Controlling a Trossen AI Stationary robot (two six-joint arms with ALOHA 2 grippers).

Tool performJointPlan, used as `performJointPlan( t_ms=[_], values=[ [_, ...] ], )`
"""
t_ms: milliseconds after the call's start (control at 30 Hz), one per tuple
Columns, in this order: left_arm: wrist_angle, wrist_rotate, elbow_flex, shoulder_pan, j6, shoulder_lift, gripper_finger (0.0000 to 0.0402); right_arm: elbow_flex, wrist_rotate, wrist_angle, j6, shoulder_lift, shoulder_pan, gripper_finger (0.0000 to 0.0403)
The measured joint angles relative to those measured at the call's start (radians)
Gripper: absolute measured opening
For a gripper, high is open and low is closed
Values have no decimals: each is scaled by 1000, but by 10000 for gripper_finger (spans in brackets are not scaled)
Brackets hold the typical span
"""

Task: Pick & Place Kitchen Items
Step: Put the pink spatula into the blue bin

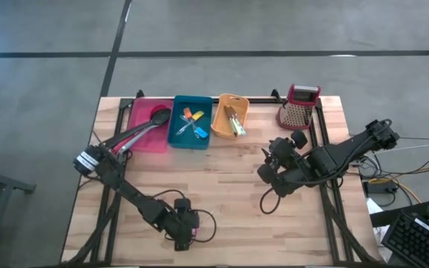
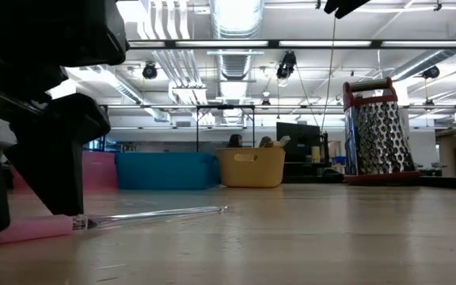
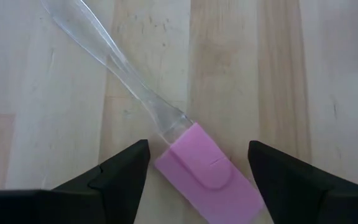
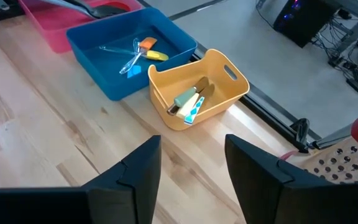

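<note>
A small spatula with a pink blade (image 3: 207,177) and a clear handle (image 3: 117,68) lies flat on the wooden table near its near edge; the low view shows the pink blade (image 2: 22,229) too. My left gripper (image 3: 197,171) hangs over it, open, a finger on either side of the pink blade without touching. My right gripper (image 4: 191,165) is open above the table's right half, holding nothing. The pink bin (image 1: 146,123) holds long black utensils (image 1: 144,130), the blue bin (image 1: 191,123) small tools with orange, yellow and blue ends, the orange bin (image 1: 229,115) more tools.
A red-topped metal box grater (image 1: 299,106) stands at the far right of the table, beside the orange bin. The three bins line the far edge. Cables trail off the table's right side. Bare wood (image 1: 222,186) lies between the two arms.
</note>
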Motion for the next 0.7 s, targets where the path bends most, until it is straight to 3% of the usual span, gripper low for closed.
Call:
performJointPlan(
  t_ms=[200,533,700],
  values=[
    [-42,34,1,4,1,52,224,0,-3,0,-3,0,0,146],
    [-37,29,2,3,42,63,37,0,-3,0,-6,0,0,107],
    [-50,10,0,4,79,24,27,0,-2,0,-7,0,0,88]
  ],
)
